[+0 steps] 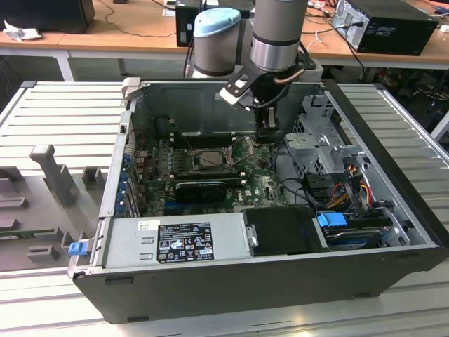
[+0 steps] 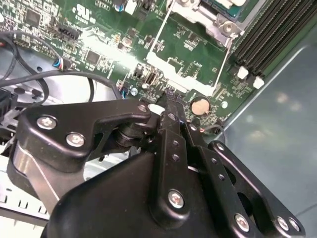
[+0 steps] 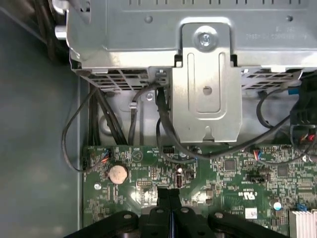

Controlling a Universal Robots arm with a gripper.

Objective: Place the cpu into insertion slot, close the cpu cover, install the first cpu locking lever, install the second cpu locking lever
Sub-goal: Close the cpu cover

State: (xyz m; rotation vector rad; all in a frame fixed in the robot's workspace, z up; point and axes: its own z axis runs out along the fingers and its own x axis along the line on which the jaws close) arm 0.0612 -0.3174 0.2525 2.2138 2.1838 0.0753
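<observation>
Exterior view: one arm (image 1: 277, 35) reached down into one open steel computer case (image 1: 393, 232), its jaws clenched together on nothing, just above the green motherboard (image 3: 223, 173). One insertion slot (image 1: 191, 160) lay near the jaws, toward the exterior view's left. The grey cpu (image 1: 209, 159) sat in it, apparently under the flat cpu cover (image 2: 208, 17). Two thin wire levers (image 2: 157, 32) angled out between. One round coin cell (image 3: 118, 173) sat just beside the jaws, with the smooth case wall (image 2: 277, 99) close by.

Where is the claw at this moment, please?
In the exterior view, the claw is low over the motherboard, just to the exterior view's right of the insertion slot.
</observation>
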